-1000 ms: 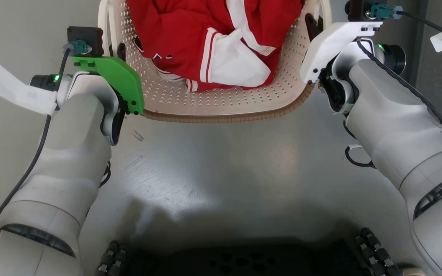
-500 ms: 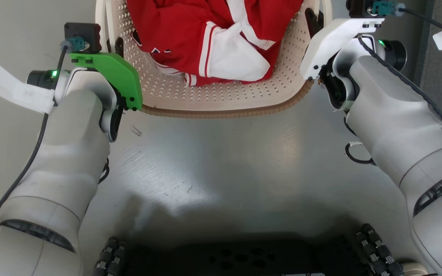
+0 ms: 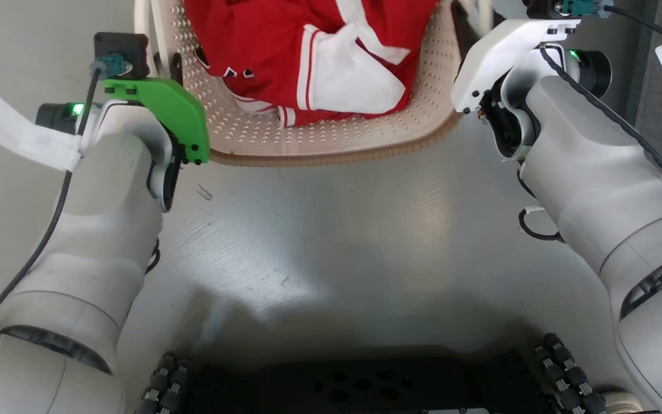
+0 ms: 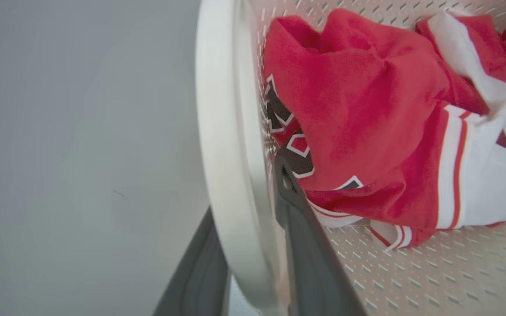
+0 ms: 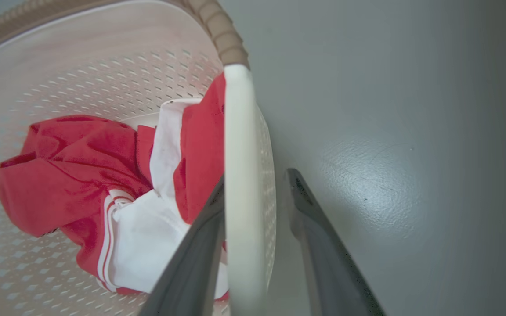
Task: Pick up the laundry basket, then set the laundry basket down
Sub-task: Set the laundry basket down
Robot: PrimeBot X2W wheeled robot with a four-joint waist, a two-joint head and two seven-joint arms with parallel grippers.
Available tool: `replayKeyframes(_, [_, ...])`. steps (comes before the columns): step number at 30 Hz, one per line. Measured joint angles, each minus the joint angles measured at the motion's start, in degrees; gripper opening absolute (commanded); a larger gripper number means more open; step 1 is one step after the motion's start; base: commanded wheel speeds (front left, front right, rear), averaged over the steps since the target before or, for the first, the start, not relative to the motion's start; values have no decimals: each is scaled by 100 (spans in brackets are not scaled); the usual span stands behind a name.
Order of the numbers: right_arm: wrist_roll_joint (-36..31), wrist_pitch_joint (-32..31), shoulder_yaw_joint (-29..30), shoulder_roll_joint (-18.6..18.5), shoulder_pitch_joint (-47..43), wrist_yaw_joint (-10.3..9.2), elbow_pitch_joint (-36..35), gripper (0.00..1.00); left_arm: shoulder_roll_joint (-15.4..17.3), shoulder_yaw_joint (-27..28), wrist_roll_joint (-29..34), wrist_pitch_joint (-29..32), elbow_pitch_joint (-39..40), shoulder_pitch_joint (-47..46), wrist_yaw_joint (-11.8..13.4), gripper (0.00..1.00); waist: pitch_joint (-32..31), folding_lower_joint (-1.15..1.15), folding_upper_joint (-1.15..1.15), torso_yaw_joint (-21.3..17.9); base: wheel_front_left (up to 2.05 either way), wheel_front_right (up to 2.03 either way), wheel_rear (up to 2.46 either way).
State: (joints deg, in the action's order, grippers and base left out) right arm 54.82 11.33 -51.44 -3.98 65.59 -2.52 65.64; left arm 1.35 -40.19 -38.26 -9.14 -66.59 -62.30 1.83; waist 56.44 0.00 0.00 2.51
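A cream laundry basket [image 3: 337,141] with a brown woven-look rim is sitting at the top of the head view, between the robot's two pale arms and over a grey floor [image 3: 337,241]. Whether it is resting on that floor or hanging just above it cannot be told. Inside the basket, a crumpled red and white garment [image 3: 262,46] is lying against the perforated bottom and walls. In the left wrist view, dark lettering edged in white is showing on one of its folds.

The left fingers [image 4: 305,245] are opening around the basket's white left handle [image 4: 218,131]. One dark finger is standing just off the inner side, next to the garment. The other is lying against the outer side, with no gap showing.

The right fingers [image 5: 323,254] are straddling the white right handle [image 5: 237,131] and standing a little apart. The inner finger is touching the handle. The outer one is standing just off it, with a strip of grey floor showing between them.
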Motion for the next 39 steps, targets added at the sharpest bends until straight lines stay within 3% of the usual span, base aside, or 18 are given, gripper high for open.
replayKeyframes(2, [0,24,0,2,0,1,11,100,18,1,14,-10,-40,-1,4,100,-13,0,0,4,0,0,0])
replayKeyframes(27, [26,285,214,10,-33,100,160,100,105,160,13,-527,-58,9,2,100,-708,0,0,-17,0,0,0])
replayKeyframes(33, [5,325,476,-174,-34,97,-68,100,119,308,13,-557,237,117,-5,100,-1055,0,0,-30,0,0,0])
replayKeyframes(39, [-369,325,970,-438,-39,-9,-876,100,332,790,137,-554,1460,227,73,100,-1528,0,0,-51,0,0,0])
